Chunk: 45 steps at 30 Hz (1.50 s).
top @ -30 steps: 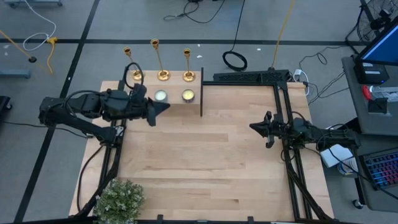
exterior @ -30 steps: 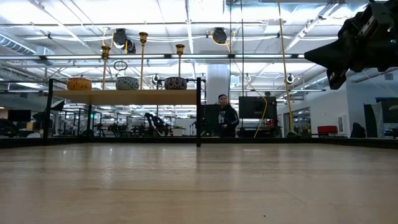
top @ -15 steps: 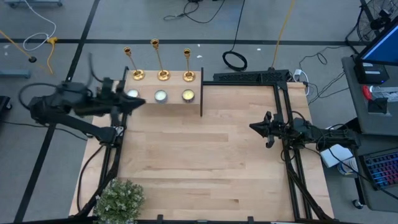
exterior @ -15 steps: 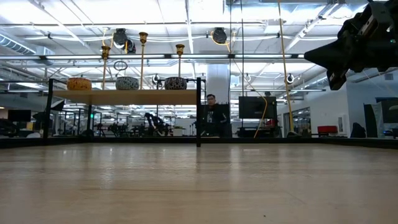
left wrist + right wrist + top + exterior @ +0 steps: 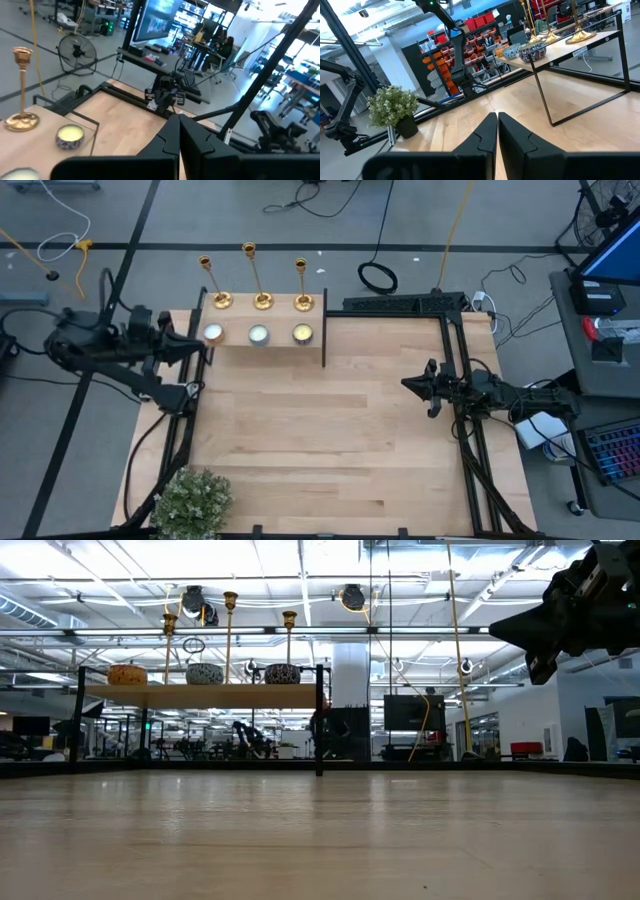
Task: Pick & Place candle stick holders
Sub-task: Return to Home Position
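Three small pots (image 5: 259, 333) sit in a row along the front of the shelf (image 5: 280, 342), each filled with pale wax. In the left wrist view, the one nearest the shelf's end post shows yellowish wax. Behind them, along the shelf's back edge, the three gold holders (image 5: 262, 301) stand upright, one behind each pot and apart from one another. The shelf stands at the far left of the counter (image 5: 330, 440).

The left hand (image 5: 196, 348) hangs at the counter's left edge, just beside the shelf's near corner. Its fingers are pressed together and hold nothing. The right hand (image 5: 410, 384) hangs over the counter's right side, well apart from the shelf, its fingers likewise closed and empty. A plant (image 5: 190, 500) sits at the counter's front left corner.
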### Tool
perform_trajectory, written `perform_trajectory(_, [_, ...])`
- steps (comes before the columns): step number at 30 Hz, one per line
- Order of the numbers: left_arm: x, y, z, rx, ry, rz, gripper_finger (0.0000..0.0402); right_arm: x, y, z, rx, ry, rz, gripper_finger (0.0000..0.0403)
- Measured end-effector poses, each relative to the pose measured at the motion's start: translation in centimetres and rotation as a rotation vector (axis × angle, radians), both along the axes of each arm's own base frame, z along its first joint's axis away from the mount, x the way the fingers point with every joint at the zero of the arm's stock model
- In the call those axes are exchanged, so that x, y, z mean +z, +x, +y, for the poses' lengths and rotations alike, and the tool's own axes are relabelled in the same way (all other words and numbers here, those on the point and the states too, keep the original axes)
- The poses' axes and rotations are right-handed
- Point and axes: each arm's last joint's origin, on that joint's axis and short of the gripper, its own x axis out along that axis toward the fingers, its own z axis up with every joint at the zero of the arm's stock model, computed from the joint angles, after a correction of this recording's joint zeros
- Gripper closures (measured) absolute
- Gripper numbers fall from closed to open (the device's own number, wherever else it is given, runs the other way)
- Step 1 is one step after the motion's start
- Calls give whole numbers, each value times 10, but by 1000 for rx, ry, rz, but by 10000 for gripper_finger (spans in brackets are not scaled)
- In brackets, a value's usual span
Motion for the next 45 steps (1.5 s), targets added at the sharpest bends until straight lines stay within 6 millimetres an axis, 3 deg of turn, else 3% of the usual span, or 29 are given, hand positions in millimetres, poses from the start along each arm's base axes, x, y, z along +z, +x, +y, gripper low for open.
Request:
perform_trajectory(5, [-17,-14,4,-20,9,4,401,0,0,0,0,0,0,392])
perform_trajectory(11, [-68,-21,5,-50,-103,4,401,0,0,0,0,0,-1,394])
perform_trajectory(24, [-167,0,-5,-172,-291,-434,401,0,0,0,0,0,-1,395])
perform_trajectory(30, [-200,10,-11,-273,-335,-600,401,0,0,0,0,0,-1,395])
perform_trajectory(37, [-228,19,-18,-367,-227,-555,401,0,0,0,0,0,-1,397])
perform_trajectory(45, [-250,26,-19,-261,60,-405,401,0,0,0,0,0,-1,395])
